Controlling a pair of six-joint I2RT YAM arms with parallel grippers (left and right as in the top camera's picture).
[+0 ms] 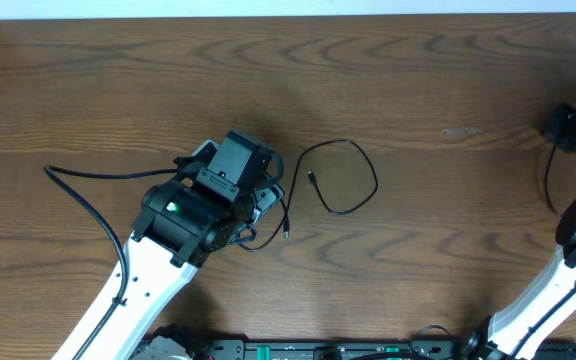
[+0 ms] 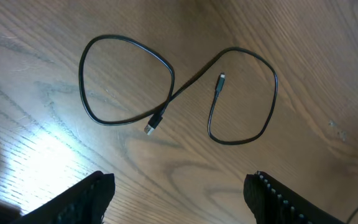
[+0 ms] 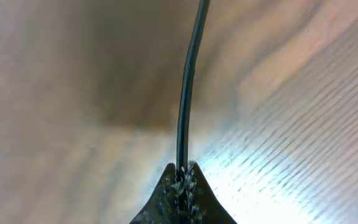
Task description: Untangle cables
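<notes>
On the wood table (image 1: 418, 80) a looped black cable (image 2: 173, 94) is lying just ahead of the spread left gripper (image 2: 180, 186); far right of it, the half-cropped right gripper (image 3: 182, 169) is clamping a dark cord (image 3: 184, 106).

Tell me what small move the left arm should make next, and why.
Probably lower the open left tool and pinch the black cable at its larger plug. That cable lies free in a figure-eight, crossing itself once beside that plug. The right tool is shut on another dark cord.
</notes>
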